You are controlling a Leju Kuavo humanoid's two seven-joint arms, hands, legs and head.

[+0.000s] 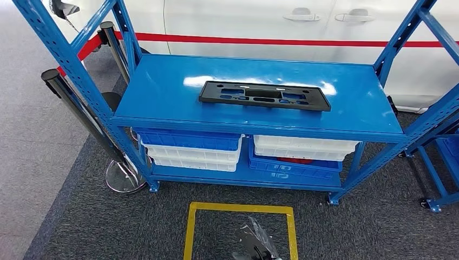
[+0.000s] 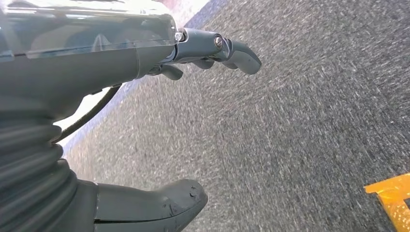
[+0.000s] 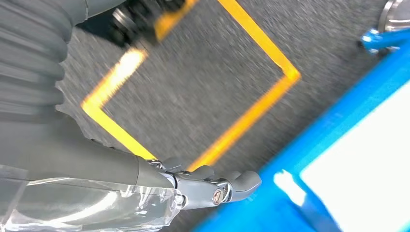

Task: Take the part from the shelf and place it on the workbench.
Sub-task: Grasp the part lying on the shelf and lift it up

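A flat black plastic part (image 1: 264,95) with several cut-outs lies on the top board of the blue shelf (image 1: 162,92), near its middle. Nothing touches the part. My left hand (image 2: 111,67) hangs over grey carpet with its thumb (image 2: 159,205) well apart from the fingers (image 2: 232,50), holding nothing. My right hand (image 3: 159,186) hangs above the carpet beside the shelf's blue lower edge (image 3: 309,159), its fingers (image 3: 232,186) lightly bent and nothing in them.
Blue and white bins (image 1: 189,149) are stacked on the shelf's lower board. A yellow taped square (image 1: 241,207) marks the carpet before the shelf. Black stanchion posts (image 1: 81,108) stand at the left, a white car (image 1: 243,21) behind, and another blue rack (image 1: 441,157) at the right.
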